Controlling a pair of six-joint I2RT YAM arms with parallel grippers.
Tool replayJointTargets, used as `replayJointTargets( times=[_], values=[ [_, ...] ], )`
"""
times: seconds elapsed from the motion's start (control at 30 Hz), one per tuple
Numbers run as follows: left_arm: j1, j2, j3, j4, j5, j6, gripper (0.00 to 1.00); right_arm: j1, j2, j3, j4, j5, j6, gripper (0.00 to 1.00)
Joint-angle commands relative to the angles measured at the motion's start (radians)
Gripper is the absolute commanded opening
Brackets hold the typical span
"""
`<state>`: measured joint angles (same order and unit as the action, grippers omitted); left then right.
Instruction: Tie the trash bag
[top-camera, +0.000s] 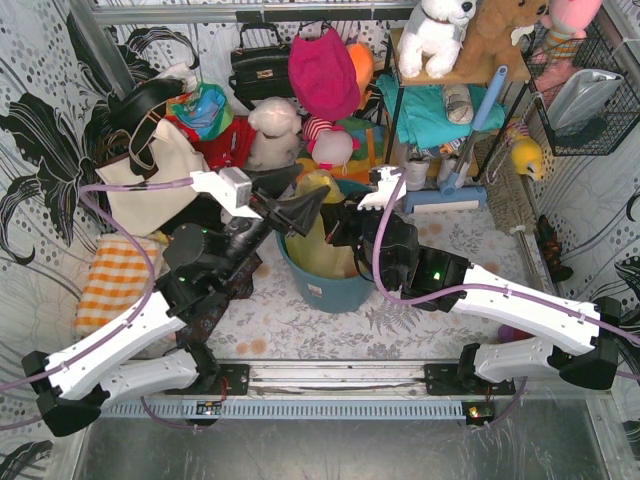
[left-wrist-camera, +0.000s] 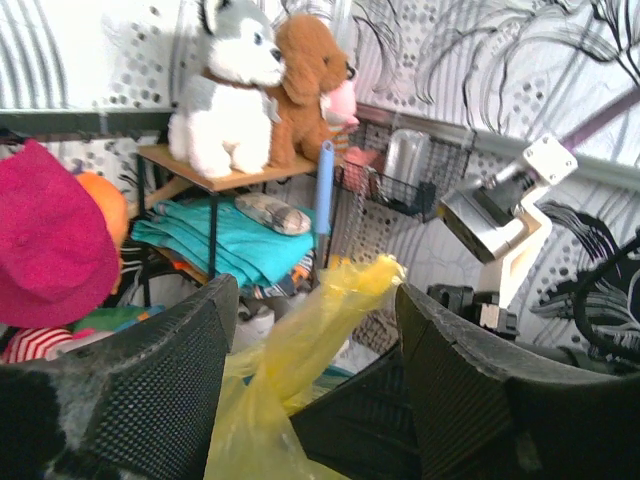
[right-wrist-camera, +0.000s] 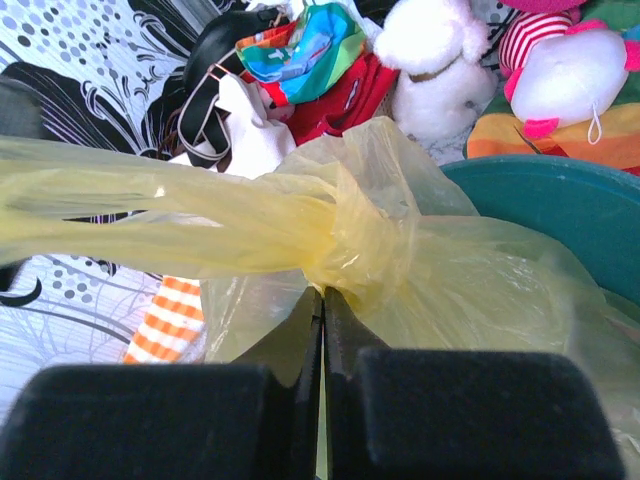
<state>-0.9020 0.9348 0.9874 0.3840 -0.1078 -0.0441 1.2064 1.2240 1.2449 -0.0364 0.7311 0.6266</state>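
Where the table meets the patterned wall on the far left, an orange-and-white checked cloth (top-camera: 115, 285) lies flat. A cream canvas tote with dark straps (top-camera: 150, 185) stands behind it.

Left arm: the left gripper (top-camera: 295, 200) reaches in over the near-left rim of a teal round plastic bucket (top-camera: 330, 292). In the left wrist view its two black textured fingers (left-wrist-camera: 170, 370) stand wide apart. A twisted strand of film rises through the gap between them, and no clamping contact is visible.

Task item: the thin translucent yellow-green plastic trash bag (top-camera: 318, 250) sits inside the bucket, at the centre of the table between the two grippers. Its gathered top rises above the rim. The right wrist view shows a wrapped knot (right-wrist-camera: 350, 245) in the neck of the bag. One strand stretches from it towards the left edge of that view, and the bag's body bulges to the right against the bucket wall.

Right arm: the right gripper (top-camera: 345, 225) meets the bag from the right side. Its finger pads are pressed together directly beneath the knot, and a thin sliver of yellow film shows in the seam between them. It is recorded as pinching the bag.

Right rear: a small wooden shelf (left-wrist-camera: 240, 180) holds a white-and-grey husky plush (left-wrist-camera: 225, 90) and a brown plush dog (left-wrist-camera: 305, 80), side by side and touching.
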Motion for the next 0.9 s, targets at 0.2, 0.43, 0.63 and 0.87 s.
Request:
replayJointTargets(
  times=[0.2, 0.43, 0.63, 0.87],
  values=[
    [0.019, -0.075, 0.141, -0.248, -0.476, -0.03, 0.72, 0.005, -0.019, -0.007, 0.041, 0.029, -0.004, 0.0],
    [0.293, 0.023, 0.22, -0.467, -0.042, -0.292, 0.71, 0.005, -0.023, -0.001, 0.026, 0.016, 0.004, 0.0],
    [0.501, 0.089, 0.158, -0.364, 0.464, -0.447, 0.7, 0.005, -0.03, -0.006, 0.023, 0.021, 0.006, 0.0],
    [0.615, 0.119, -0.014, 0.004, 0.831, -0.704, 0.65, 0.004, -0.037, -0.022, 0.025, 0.012, 0.031, 0.0]
  ],
)
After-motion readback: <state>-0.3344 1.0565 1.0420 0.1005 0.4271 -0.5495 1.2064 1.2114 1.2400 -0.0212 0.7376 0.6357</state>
